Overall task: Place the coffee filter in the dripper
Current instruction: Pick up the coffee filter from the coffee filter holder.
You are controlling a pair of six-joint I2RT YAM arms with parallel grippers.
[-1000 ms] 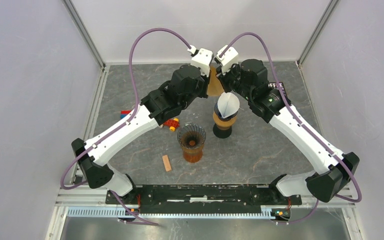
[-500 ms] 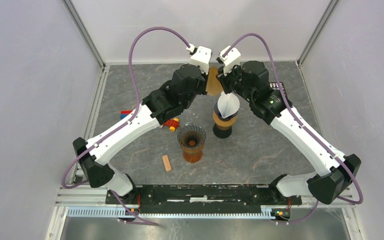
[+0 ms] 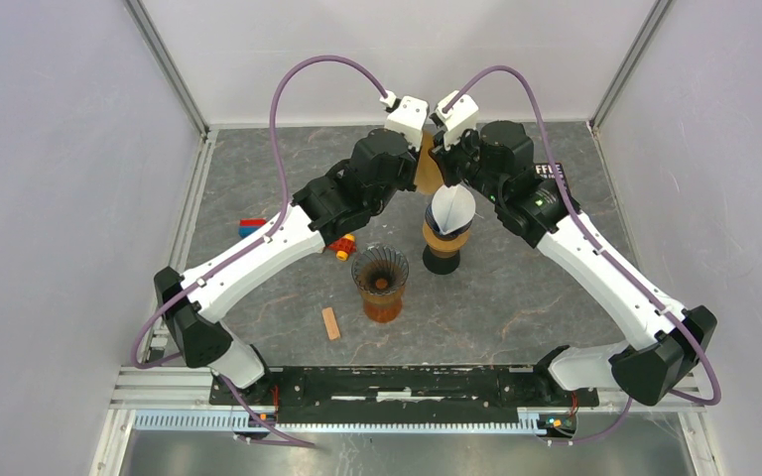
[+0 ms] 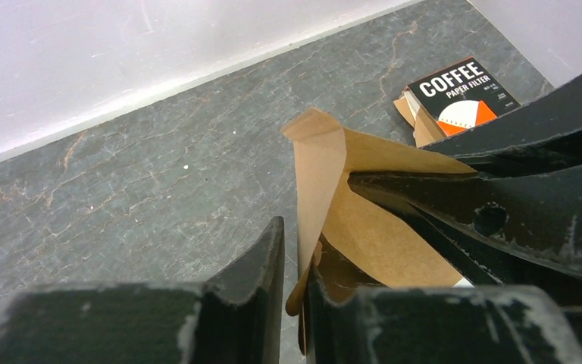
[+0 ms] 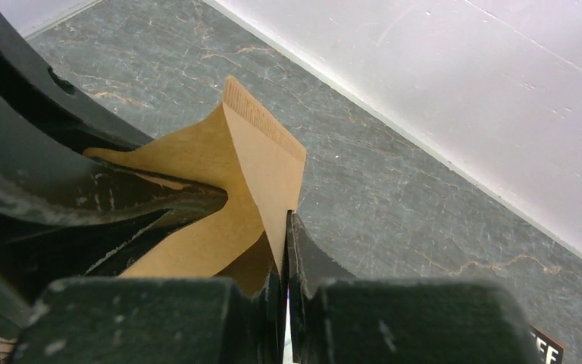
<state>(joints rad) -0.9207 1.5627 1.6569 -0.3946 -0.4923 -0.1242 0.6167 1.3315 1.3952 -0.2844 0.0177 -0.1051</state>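
- Coffee filter (image 3: pixel 427 171), brown paper, hangs between your two pincers over the far middle of the desk (image 3: pixel 516 297). It is well apart from the amber ribbed dripper (image 3: pixel 380 283) nearer the bases.
- From above you see it edge-on, a narrow sliver with its long axis running up the picture.
- Your left wrist view shows the filter (image 4: pixel 379 243) spread partly open, with a folded corner pointing toward the back wall. It also shows a black "COFFEE PAPER FILTER" packet (image 4: pixel 462 95) lying flat, which the top view mostly hides behind the right arm.
- Your right wrist view alone shows the crimped seam strip along the filter's (image 5: pixel 227 174) far edge.
- Left pincer (image 4: pixel 297 258): jaws slightly apart, with the paper's edge passing loosely between them.
- Right pincer (image 5: pixel 284 250): jaws pinched tight on the paper's other edge.
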